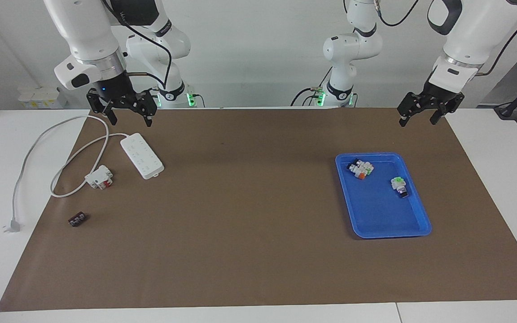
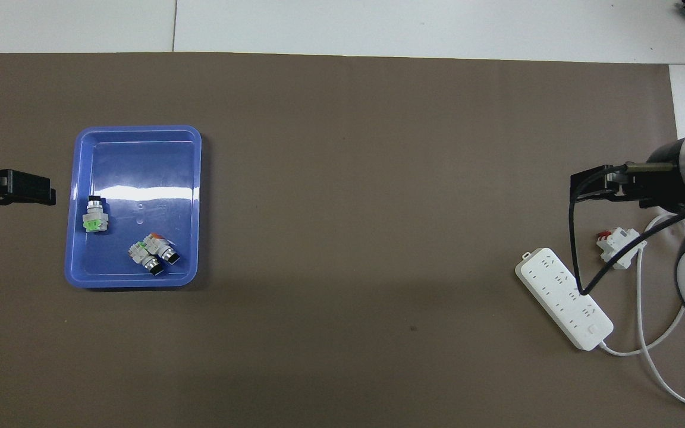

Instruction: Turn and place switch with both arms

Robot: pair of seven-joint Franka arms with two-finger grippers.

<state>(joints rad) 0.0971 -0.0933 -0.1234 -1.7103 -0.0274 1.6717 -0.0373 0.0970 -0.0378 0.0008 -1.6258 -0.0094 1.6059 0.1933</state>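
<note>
The switch (image 1: 361,172) has a white body, an orange-red end and a black tip. It lies in the blue tray (image 1: 388,233), touching a similar green-ended switch (image 1: 366,166). In the overhead view the switch (image 2: 162,246) is in the tray's (image 2: 134,131) corner, with the green-ended one (image 2: 141,254) beside it. My left gripper (image 1: 418,121) (image 2: 42,191) is open and empty, raised over the brown mat beside the tray. My right gripper (image 1: 130,120) (image 2: 580,187) is open and empty, raised over the mat by the power strip.
A second green-ended switch (image 1: 399,185) lies apart in the tray (image 2: 96,217). Toward the right arm's end lie a white power strip (image 1: 142,155) with a looping cable, a white-and-red breaker block (image 1: 99,176) and a small dark part (image 1: 77,219).
</note>
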